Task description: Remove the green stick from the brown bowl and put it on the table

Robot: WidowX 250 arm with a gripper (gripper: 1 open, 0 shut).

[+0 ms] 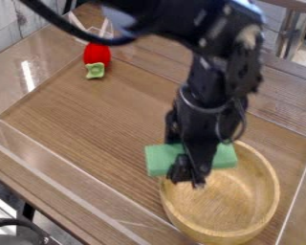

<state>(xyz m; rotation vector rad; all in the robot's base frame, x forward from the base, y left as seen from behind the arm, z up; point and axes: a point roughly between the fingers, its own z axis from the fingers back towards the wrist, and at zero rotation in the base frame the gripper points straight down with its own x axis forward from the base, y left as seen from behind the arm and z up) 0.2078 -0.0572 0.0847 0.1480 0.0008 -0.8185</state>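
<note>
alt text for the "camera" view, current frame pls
Black robot arm reaching down, its tool closed on a green stick over the left rim of a light tan wooden bowl. The bowl sits on a glossy brown wood-grain table; a small red object with a green base is at far left.

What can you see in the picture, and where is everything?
table: one, brown, under everything
bowl: one, light tan, at the near right of the table
stick: one, green, in the gripper, above the bowl's far left part
small object: one, red with a green end, far left part of the table
gripper: one, black, closed on the stick
robot arm: one, black, reaching in from the top
</note>
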